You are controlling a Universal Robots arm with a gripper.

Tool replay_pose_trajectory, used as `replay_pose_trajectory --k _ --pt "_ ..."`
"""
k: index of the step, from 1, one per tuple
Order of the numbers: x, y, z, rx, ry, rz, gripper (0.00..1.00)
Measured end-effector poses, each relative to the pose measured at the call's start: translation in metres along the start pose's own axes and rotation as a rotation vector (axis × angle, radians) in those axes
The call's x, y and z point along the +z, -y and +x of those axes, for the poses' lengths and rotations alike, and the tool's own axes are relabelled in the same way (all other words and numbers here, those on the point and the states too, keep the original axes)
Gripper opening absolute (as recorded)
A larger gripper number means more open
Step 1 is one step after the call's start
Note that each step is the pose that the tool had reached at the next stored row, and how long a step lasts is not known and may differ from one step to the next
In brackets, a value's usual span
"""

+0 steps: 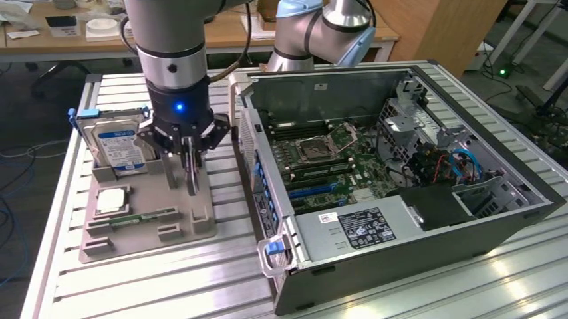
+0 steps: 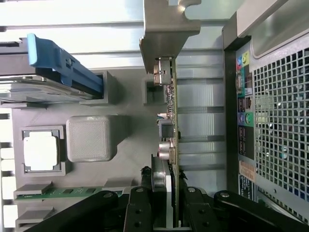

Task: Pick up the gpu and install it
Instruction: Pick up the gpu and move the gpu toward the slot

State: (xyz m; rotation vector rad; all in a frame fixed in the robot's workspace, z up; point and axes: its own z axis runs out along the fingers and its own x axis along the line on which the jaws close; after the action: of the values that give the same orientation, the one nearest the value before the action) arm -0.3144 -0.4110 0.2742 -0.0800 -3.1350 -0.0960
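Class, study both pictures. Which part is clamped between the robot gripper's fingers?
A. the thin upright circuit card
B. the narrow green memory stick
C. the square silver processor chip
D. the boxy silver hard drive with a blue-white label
A: the gripper has a finger on either side of the thin upright circuit card, which is held on edge above the grey plastic holder tray.

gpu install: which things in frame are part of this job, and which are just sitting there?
In the job:
- gpu, on edge above the tray, hand closed on it
- open computer case

Just sitting there:
- hard drive
- processor chip
- memory stick
All three are in the tray's other slots.
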Motion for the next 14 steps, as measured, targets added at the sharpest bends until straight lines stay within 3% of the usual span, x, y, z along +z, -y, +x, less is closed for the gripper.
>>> replay_pose_trajectory --k 14 --pt "-0.0177 -0.0011 0.0 0.0 -0.0001 -0.0019 0.28"
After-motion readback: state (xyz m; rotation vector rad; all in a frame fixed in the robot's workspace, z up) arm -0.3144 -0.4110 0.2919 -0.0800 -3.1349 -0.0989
